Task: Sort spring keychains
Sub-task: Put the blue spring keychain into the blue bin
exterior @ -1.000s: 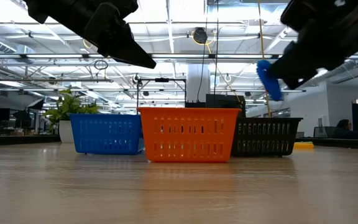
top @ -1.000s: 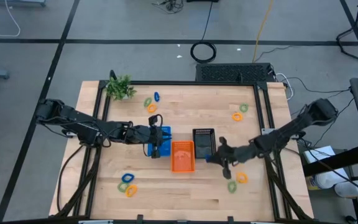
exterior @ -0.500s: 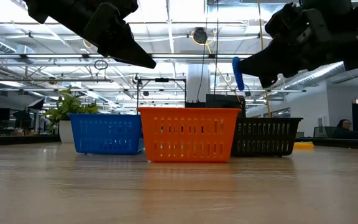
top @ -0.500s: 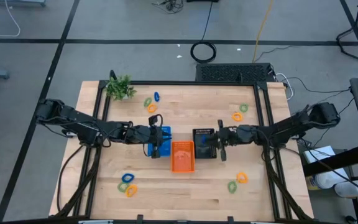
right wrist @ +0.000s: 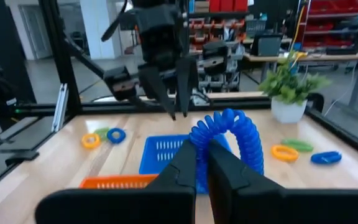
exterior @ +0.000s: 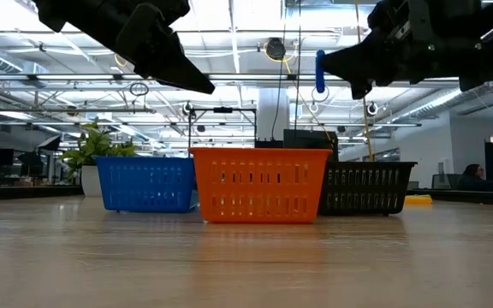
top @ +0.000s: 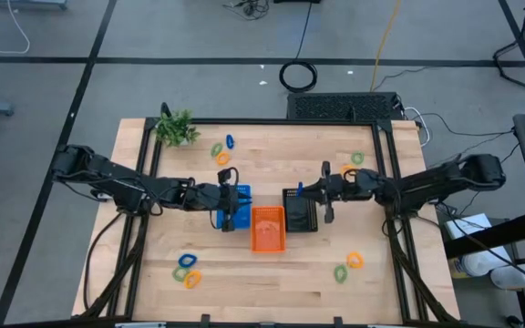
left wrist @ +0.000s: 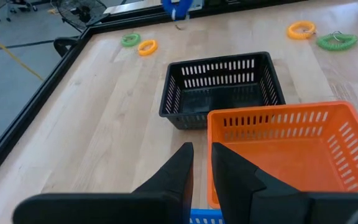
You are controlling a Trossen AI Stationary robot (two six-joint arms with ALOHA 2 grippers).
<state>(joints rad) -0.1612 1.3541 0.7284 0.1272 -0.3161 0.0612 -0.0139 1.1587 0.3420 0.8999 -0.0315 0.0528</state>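
- While my right end effector (top: 325, 192) is clamped on a blue keychain (right wrist: 229, 140) above the black basket (top: 298, 211), I am mid-carry.
- Next I must reach the blue basket (top: 229, 209), then release.
- My left end effector (top: 230, 200), nearly together and empty, hovers there.

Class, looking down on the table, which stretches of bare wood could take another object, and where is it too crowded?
Free: the wide strip along the near edge between the two keychain clusters, and the far middle beyond the black basket. Crowded: the centre, where three baskets sit side by side under both grippers.
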